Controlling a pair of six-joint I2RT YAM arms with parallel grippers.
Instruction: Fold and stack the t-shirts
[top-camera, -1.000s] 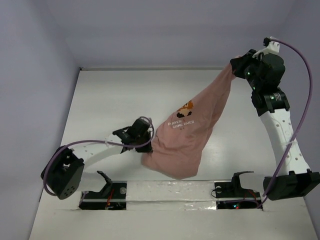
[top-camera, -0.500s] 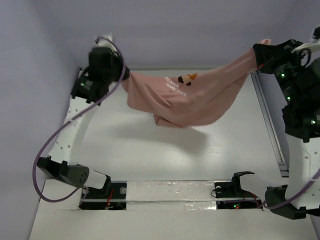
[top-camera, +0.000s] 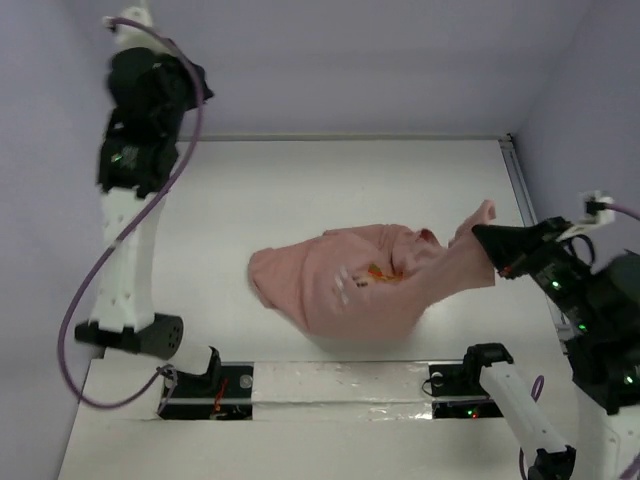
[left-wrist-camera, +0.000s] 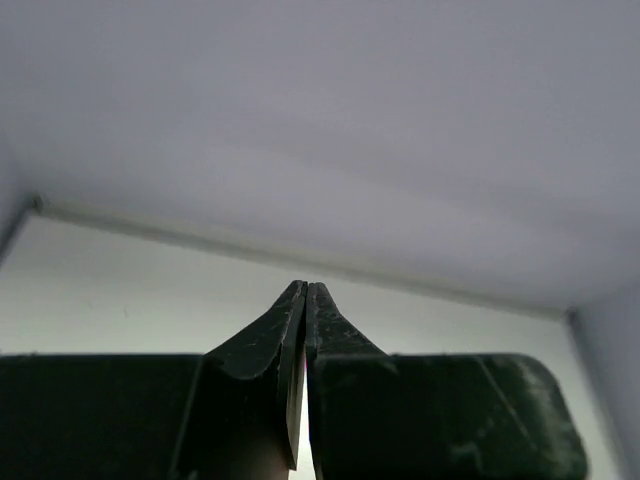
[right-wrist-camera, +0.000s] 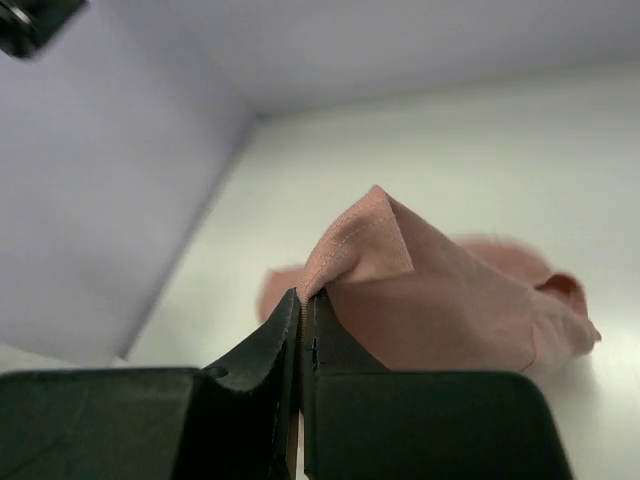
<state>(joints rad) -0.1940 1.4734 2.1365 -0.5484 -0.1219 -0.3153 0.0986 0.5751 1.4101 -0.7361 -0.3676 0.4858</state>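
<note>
The dusty-pink t-shirt (top-camera: 350, 285) lies crumpled on the white table, its orange graphic partly folded under. One hemmed corner rises to the right into my right gripper (top-camera: 490, 243), which is shut on that corner; the right wrist view shows the t-shirt (right-wrist-camera: 440, 300) pinched at its hem between the right gripper's (right-wrist-camera: 302, 296) closed jaws. My left gripper (top-camera: 195, 80) is raised high at the far left against the back wall, away from the cloth. In the left wrist view the left gripper (left-wrist-camera: 305, 290) is shut with nothing between the jaws.
Lilac walls (top-camera: 350, 60) enclose the table on the back, left and right. A metal rail (top-camera: 530, 230) runs along the table's right edge. The arm bases and a taped strip (top-camera: 340, 385) sit at the near edge.
The left gripper has let go of the shirt and swung up to the far left. The shirt dropped onto the table. The right gripper moved nearer, still holding its corner.
</note>
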